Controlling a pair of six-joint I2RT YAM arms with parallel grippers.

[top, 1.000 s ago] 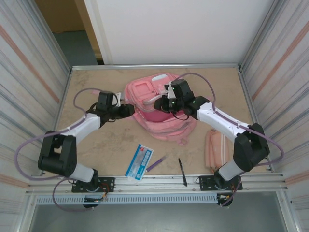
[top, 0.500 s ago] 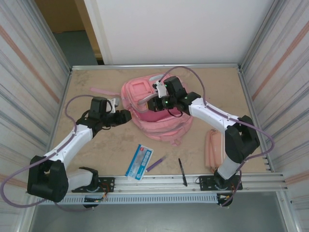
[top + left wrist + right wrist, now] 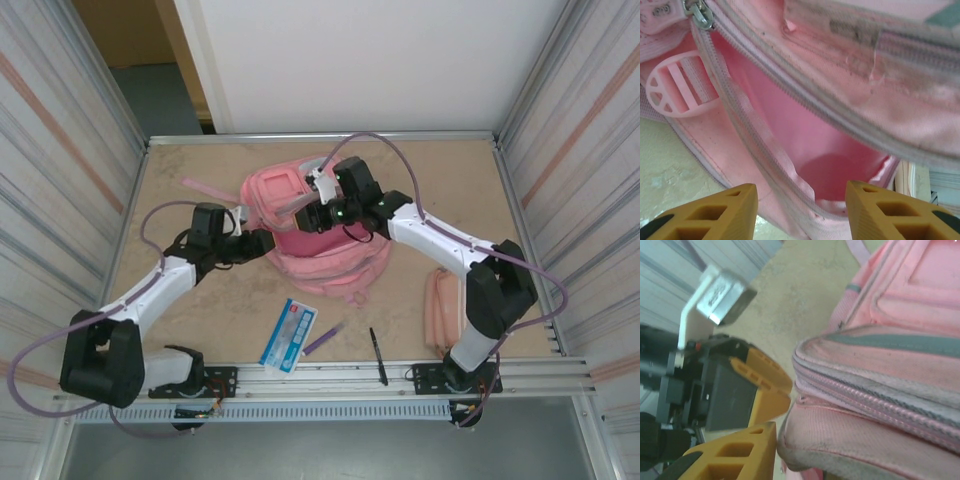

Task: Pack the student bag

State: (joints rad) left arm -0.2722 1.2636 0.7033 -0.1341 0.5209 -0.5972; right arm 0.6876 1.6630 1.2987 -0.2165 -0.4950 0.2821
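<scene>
Bag (image 3: 335, 262) now sits further left on the table (image 3: 230, 300) than a second ago. The right arm swung left with it, and the left forearm has swung out to the left and toward the front.

Left hand (image 3: 265, 240) is at the bag's left edge. On its wrist view the hand (image 3: 801, 191) stands about half wide, astride the zip rim and not pinching it. The main compartment gapes beyond, with pink lining and no item that I can make out.

Right hand (image 3: 308, 215) is on top of the bag at the flap. One finger (image 3: 730, 455) shows beside the fabric, and the hand is narrow, but I cannot tell whether it is holding.

Reading: the mouth is open, but nothing is packed yet.

Room:
- The bag is mid-table, close to the back rail.
- The packet (image 3: 290, 335), purple pen (image 3: 323, 340) and black pen (image 3: 376, 355) lie near the front rail (tight for a low approach).
- The pencil case (image 3: 445, 310) lies just beside the right arm's lower link.
- There is bare table left of the bag and in the far corners.
- Both hands are close together at the opening, so I would free one before reaching.
</scene>
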